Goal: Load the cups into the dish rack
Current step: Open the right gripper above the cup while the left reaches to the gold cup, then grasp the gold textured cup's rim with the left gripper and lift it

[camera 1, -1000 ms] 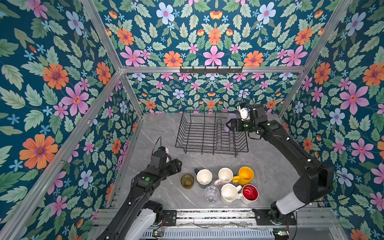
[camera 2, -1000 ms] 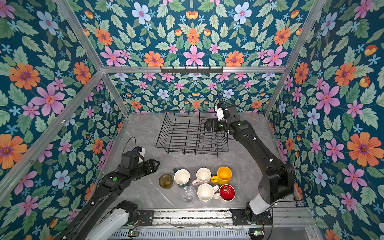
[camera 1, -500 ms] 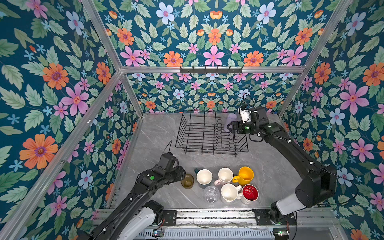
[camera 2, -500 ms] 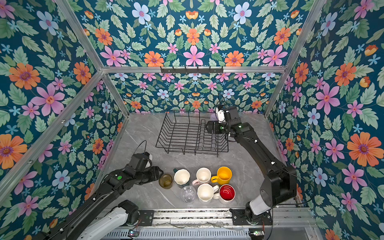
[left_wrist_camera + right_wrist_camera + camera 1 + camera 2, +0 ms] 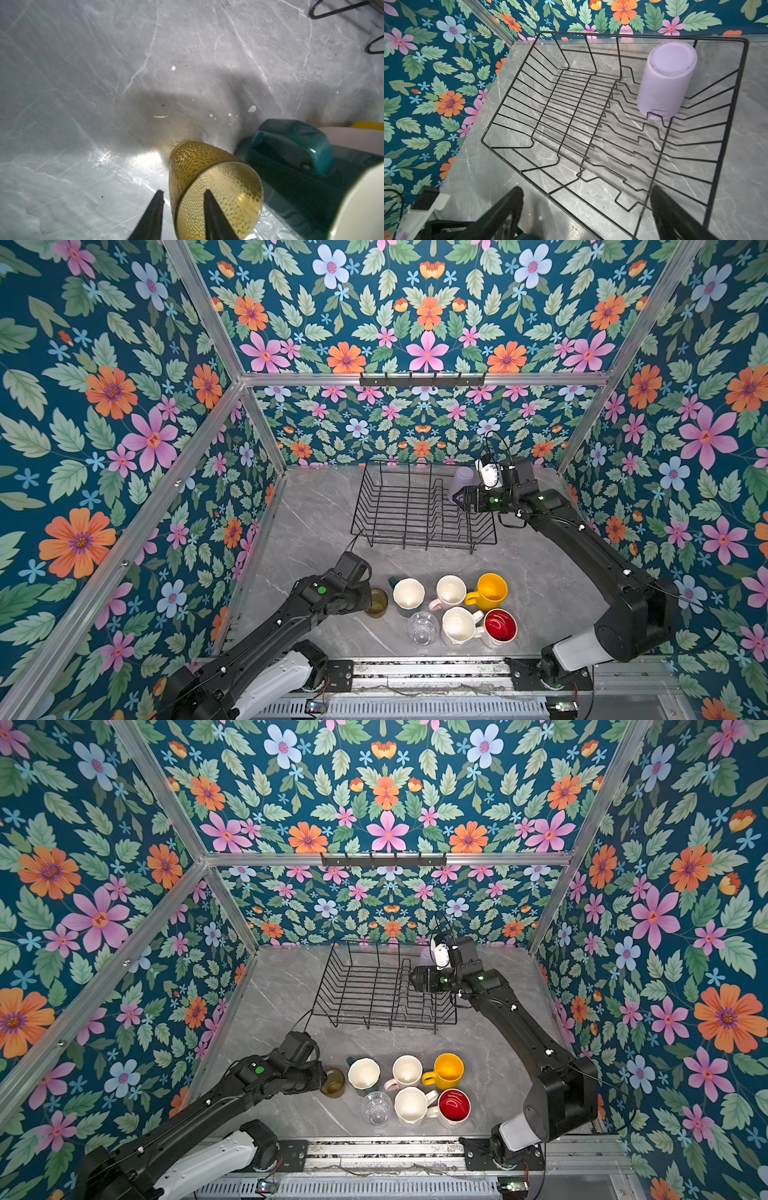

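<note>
- The dish rack (image 5: 419, 541) sits at 12 o'clock on the marble table in both top views. It is well apart from the cups waiting at 6 o'clock.
- Six of those cups stand upright in a tight group: dark teal mug (image 5: 407, 593), pale pink mug (image 5: 451, 590), yellow mug (image 5: 491, 587), white mug (image 5: 459, 624), red-lined mug (image 5: 500, 624) and clear glass (image 5: 423, 626).
- Your right gripper (image 5: 586, 190) hangs over the rack's 3 o'clock side, jaws spread wide and empty.
- Your left gripper (image 5: 182, 191) is at the 9 o'clock end of the group, so that arm is plainly the nearer one.
- The lilac tumbler (image 5: 664, 83) is already loaded, mouth down in the rack's 1 o'clock corner.
- The olive-brown glass (image 5: 193, 158) stands upright, long axis vertical, just beside the teal mug's handle.
  - Your left jaws straddle its wall, one finger inside the mouth and one outside.
  - They are partly spread, with a gap showing at the outer finger, so no pinch yet.
  - From here the rack lies toward 1 o'clock.
</note>
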You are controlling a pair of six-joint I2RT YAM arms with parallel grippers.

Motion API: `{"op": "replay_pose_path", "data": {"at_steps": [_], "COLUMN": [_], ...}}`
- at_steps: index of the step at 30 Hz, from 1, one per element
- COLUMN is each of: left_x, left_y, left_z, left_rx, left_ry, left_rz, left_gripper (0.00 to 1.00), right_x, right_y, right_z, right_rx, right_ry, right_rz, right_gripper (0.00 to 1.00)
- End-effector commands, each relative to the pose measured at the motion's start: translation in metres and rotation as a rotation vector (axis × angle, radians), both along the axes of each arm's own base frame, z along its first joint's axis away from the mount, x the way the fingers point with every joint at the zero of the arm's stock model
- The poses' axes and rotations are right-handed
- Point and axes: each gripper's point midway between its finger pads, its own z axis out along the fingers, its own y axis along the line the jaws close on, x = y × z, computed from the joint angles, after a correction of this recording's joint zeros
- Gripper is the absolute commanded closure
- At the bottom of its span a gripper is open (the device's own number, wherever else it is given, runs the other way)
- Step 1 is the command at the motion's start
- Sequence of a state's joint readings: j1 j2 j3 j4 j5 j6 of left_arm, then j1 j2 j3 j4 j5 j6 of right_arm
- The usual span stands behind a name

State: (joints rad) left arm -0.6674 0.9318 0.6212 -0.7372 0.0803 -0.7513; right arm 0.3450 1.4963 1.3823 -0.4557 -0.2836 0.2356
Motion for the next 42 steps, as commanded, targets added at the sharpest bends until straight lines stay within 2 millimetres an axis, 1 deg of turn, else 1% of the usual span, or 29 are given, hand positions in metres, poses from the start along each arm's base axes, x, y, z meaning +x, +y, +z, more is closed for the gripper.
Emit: {"op": "replay_pose_path", "data": {"at_steps": [1,3,8,12,16,18,22,24,27,29,31,33,36,39,40,42], "left_x": [0.005,0.006,0.008,0.008,0.012,0.014,0.020,0.019,0.024,0.032,0.042,0.054,0.071,0.088,0.095,0.106], "left_y": [0.000,0.000,-0.002,-0.002,-0.001,0.002,0.013,0.020,0.035,0.052,0.061,0.061,0.049,0.045,0.041,0.027], "left_z": [-0.001,-0.003,-0.009,-0.010,-0.001,0.008,0.032,0.045,0.070,0.093,0.120,0.148,0.184,0.207,0.214,0.225], "left_rx": [0.013,0.023,0.033,0.052,0.060,0.073,0.116,0.142,0.206,0.273,0.293,0.267,0.203,0.206,0.196,0.148], "left_ry": [-0.015,-0.013,-0.006,0.004,-0.015,-0.036,-0.091,-0.106,-0.181,-0.264,-0.363,-0.476,-0.632,-0.733,-0.765,-0.814], "left_rz": [0.005,0.006,-0.006,-0.013,-0.009,-0.002,0.011,0.009,0.021,0.064,0.105,0.124,0.112,0.129,0.132,0.109], "left_gripper": [0.69,0.74,0.76,0.84,0.98,1.00,1.00,1.00,1.00,1.00,1.00,1.00,1.00,1.00,1.00,1.00], "right_x": [0.001,-0.001,-0.003,-0.005,-0.005,-0.005,-0.005,-0.006,-0.007,-0.008,-0.009,-0.010,-0.012,-0.014,-0.015,-0.019], "right_y": [0.002,0.003,0.004,0.006,0.007,0.009,0.012,0.017,0.021,0.024,0.027,0.031,0.036,0.039,0.040,0.043], "right_z": [0.010,0.009,0.009,0.008,0.006,0.007,0.009,0.012,0.015,0.017,0.018,0.020,0.021,0.021,0.022,0.025], "right_rx": [0.020,0.029,0.031,0.033,0.042,0.050,0.078,0.101,0.131,0.151,0.170,0.191,0.222,0.248,0.260,0.281], "right_ry": [-0.040,-0.038,-0.040,-0.037,-0.035,-0.033,-0.038,-0.036,-0.045,-0.046,-0.042,-0.042,-0.045,-0.051,-0.049,-0.049], "right_rz": [0.001,0.004,0.011,0.019,0.020,0.029,0.035,0.055,0.066,0.080,0.096,0.109,0.138,0.149,0.158,0.178], "right_gripper": [0.05,0.05,0.05,0.05,0.05,0.05,0.05,0.05,0.05,0.05,0.05,0.05,0.05,0.05,0.05,0.05]}}
